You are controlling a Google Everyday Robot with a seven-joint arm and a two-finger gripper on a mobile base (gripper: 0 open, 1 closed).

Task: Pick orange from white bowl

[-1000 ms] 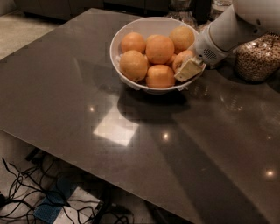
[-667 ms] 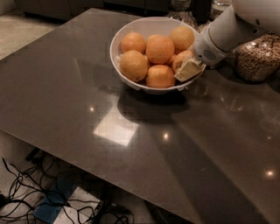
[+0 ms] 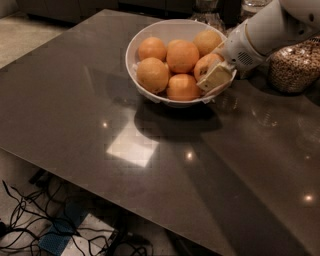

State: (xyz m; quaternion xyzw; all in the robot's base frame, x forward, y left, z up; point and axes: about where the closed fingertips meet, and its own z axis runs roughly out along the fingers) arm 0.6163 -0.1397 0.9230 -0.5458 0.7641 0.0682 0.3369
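The white bowl (image 3: pixel 145 40) stands on the dark table at the back centre and holds several oranges. My gripper (image 3: pixel 212 74) reaches in from the right over the bowl's right rim. It sits against the rightmost orange (image 3: pixel 205 63) and partly covers it. That orange still rests among the others in the bowl. Other oranges lie in the middle (image 3: pixel 182 55) and at the front left (image 3: pixel 152 75). The white arm (image 3: pixel 270 30) runs up to the top right.
A glass jar of grains (image 3: pixel 295 65) stands right of the bowl, close behind the arm. More jars (image 3: pixel 207 10) stand behind the bowl. The dark table (image 3: pixel 100 115) ends at its front left edge, with cables (image 3: pixel 30 220) on the floor below.
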